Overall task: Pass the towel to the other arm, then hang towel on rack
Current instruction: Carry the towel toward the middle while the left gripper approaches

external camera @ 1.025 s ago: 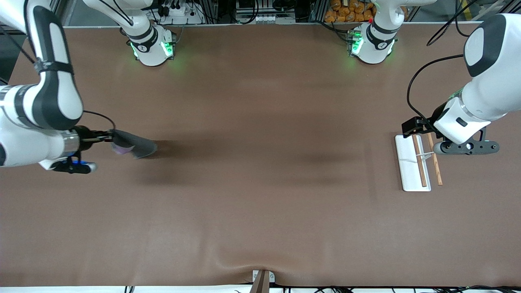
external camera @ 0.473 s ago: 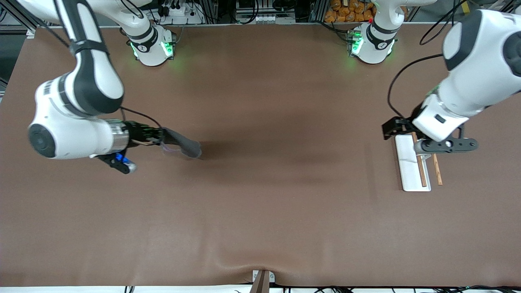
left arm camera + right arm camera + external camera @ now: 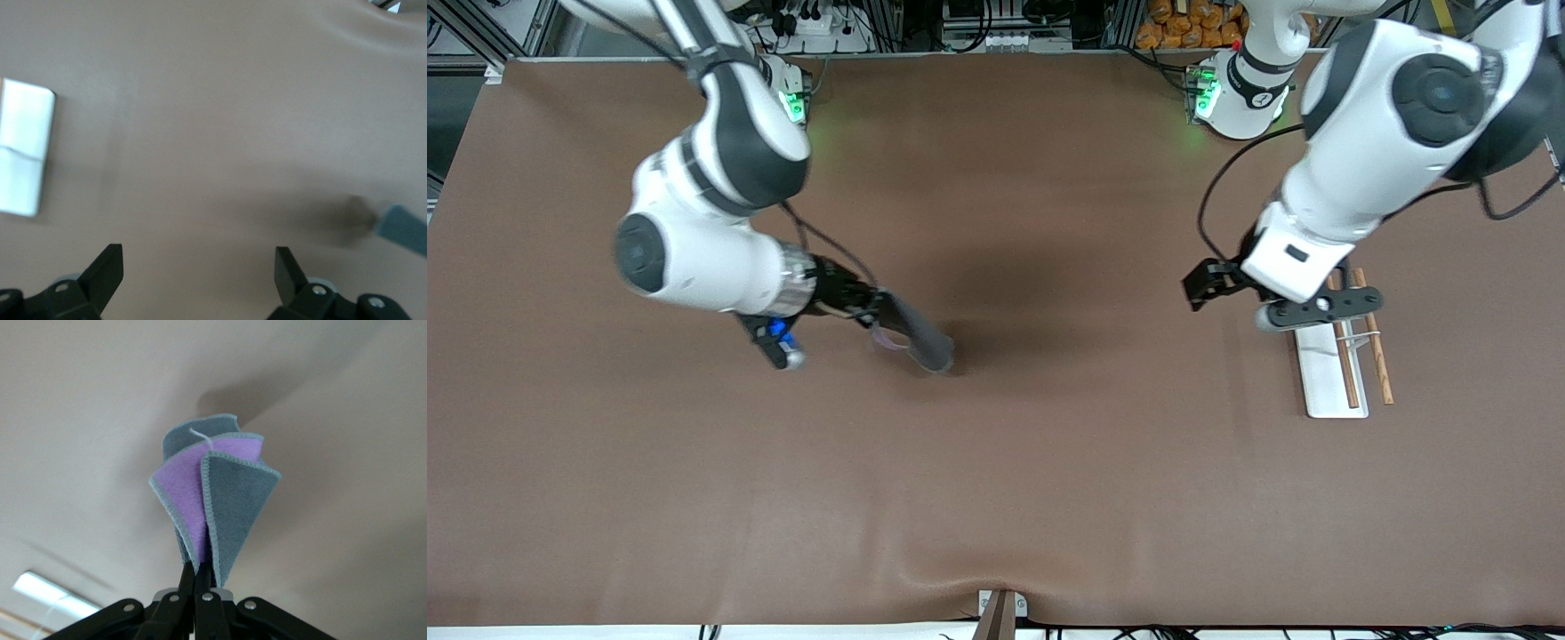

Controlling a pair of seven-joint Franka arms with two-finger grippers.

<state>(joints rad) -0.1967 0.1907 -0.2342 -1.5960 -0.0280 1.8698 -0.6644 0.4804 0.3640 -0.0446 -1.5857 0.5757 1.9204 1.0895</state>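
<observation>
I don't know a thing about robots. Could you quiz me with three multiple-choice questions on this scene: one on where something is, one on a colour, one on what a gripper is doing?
1. Where is the rack?
A. toward the left arm's end of the table
B. at the table's middle
C. toward the right arm's end

2. What colours show on the towel?
A. red and white
B. purple and grey
C. green all over

3. What is the right gripper doing?
A. hanging open with nothing in it
B. pinching the towel
C. gripping a rod of the rack

Answers: 1 A, the rack lies on the table off to the side of the left gripper. 2 B, the right wrist view shows a purple face between grey folds. 3 B, its fingers are shut on the towel's gathered end, while the left gripper's stand open.
</observation>
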